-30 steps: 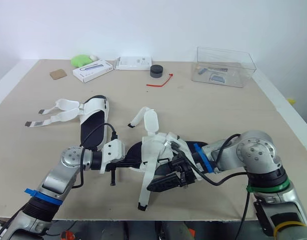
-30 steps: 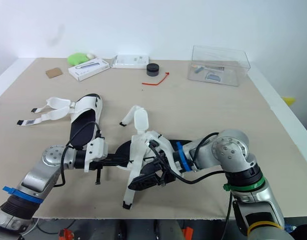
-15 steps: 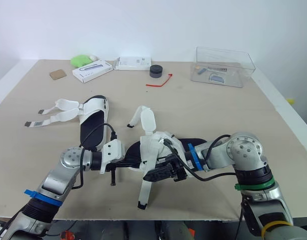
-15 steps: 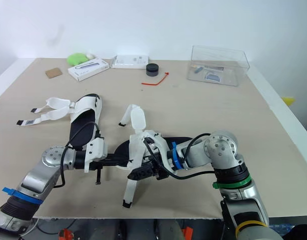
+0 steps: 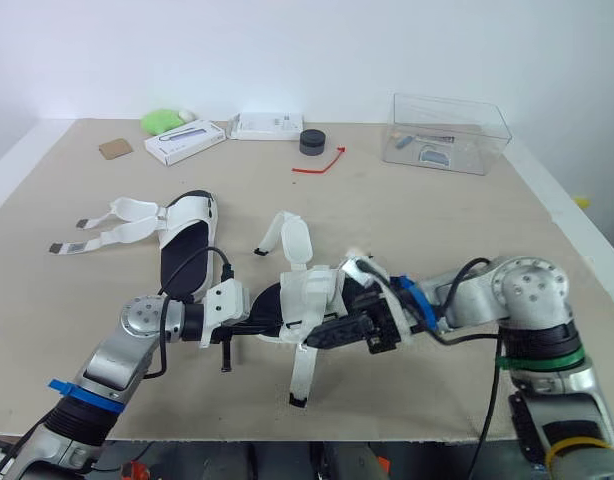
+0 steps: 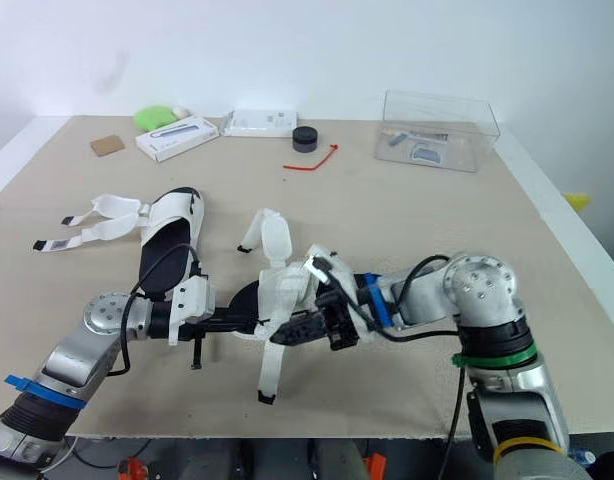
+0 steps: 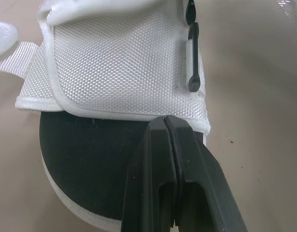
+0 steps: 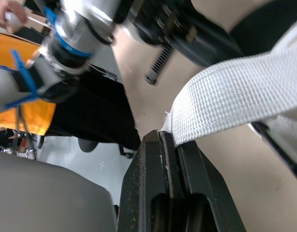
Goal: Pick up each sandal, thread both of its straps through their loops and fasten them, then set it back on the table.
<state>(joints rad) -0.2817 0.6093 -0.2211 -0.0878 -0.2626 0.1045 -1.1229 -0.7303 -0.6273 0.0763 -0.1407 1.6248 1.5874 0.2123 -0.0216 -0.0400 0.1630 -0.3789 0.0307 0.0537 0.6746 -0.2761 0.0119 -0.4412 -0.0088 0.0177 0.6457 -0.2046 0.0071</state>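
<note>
Standing at the front edge of the tan surface (image 5: 457, 225), I see the nearer sandal (image 5: 309, 292) lying close to the front, its black sole on the surface and its white mesh upper facing up, with both arms meeting at it. The left gripper (image 7: 166, 121) comes in from the toe side; its fingers (image 7: 153, 159) are pressed together with no gap, tips right at the hem of the white upper over the black insole, and I cannot tell whether any fabric is caught between them. The right gripper (image 8: 160, 136) reaches in from the other side, its fingers pinching the edge of a white webbing strap (image 8: 235, 94), which runs down off the sandal toward the front edge of the surface. A second strap (image 5: 293, 238) of the same sandal stands up and curls back, unfastened. The other sandal (image 5: 187, 235) lies well apart on the robot's left, flat on the surface, its two loose straps (image 5: 112, 222) spread out sideways and open. Along the far edge sit a green object (image 5: 162, 121), a brown patch (image 5: 115, 149), two white boxes (image 5: 185, 141), a small black round thing (image 5: 313, 142), a red strip (image 5: 322, 165) and a clear plastic box (image 5: 449, 131).
</note>
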